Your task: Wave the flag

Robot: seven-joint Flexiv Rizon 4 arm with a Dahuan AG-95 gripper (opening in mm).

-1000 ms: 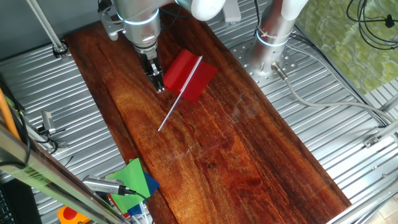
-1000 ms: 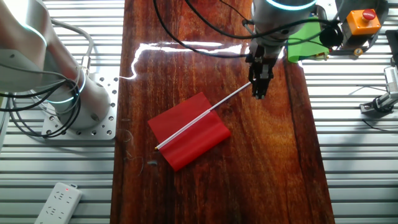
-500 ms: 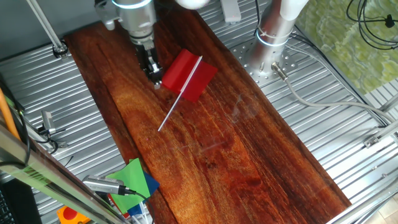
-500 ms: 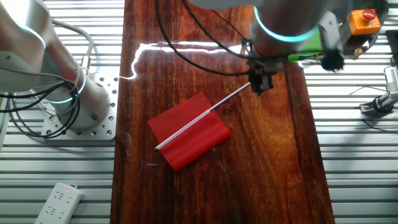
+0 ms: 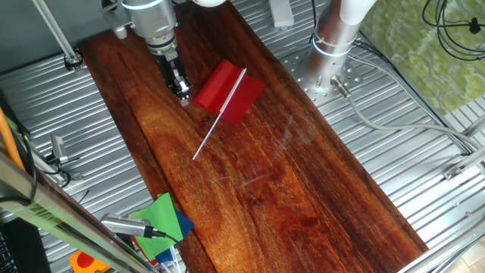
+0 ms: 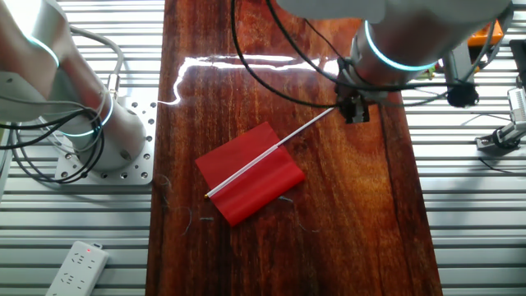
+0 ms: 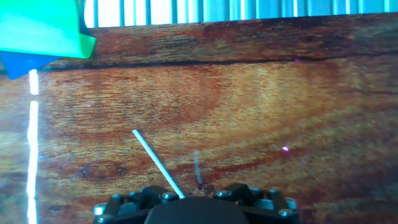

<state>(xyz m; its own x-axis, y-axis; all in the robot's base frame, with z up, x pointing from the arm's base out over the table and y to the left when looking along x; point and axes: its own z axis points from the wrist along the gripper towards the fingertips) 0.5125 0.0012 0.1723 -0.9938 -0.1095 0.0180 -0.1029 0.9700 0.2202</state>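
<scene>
The flag (image 5: 229, 91) lies flat on the dark wooden desk (image 5: 303, 197), its red cloth spread on both sides of the thin white stick (image 5: 206, 140). In one fixed view the stick runs from the cloth down and to the left, its free end bare on the wood. In the other fixed view the flag (image 6: 251, 173) lies mid-desk and the stick's free end points up and to the right, near the tool (image 6: 356, 115).

The tool (image 5: 180, 89) hangs above the desk just beside the cloth's edge, apart from it and holding nothing. Its fingers look close together in the fixed views, but whether they are fully closed cannot be told. In the hand view only the tool's dark base shows along the bottom edge, with the stick (image 7: 158, 165) slanting across the wood in front of it.

Green paper (image 5: 163, 220) and blue paper (image 5: 185, 224) sit at the desk's near corner; the hand view shows them at top left.
</scene>
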